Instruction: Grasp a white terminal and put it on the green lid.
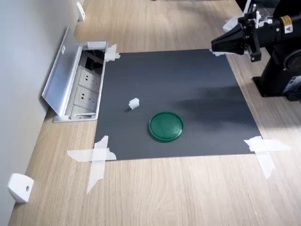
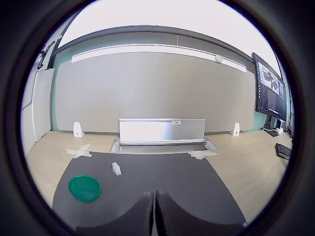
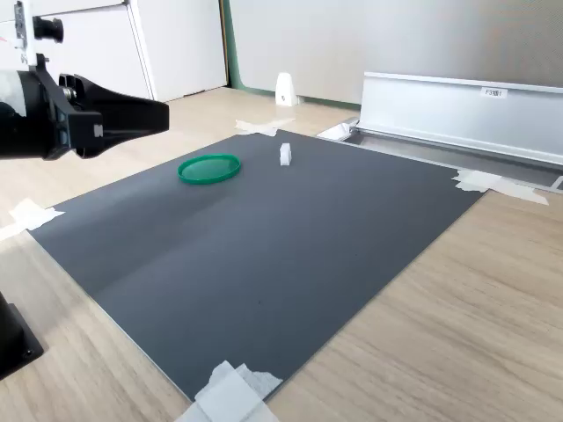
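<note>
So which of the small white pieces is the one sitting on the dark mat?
The white terminal, the tiny block beside the green lid. The two white wedge brackets sit off the mat, on the wooden table against the wall.

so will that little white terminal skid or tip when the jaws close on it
The white terminal looks like a tiny hard plastic block, so probably stiff and very light. It stands free on the smooth dark mat, so an off-centre touch would likely slide or topple it. Being blocky, it should not roll.

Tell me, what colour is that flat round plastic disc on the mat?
Dark green, clearest in the first exterior view.
</note>
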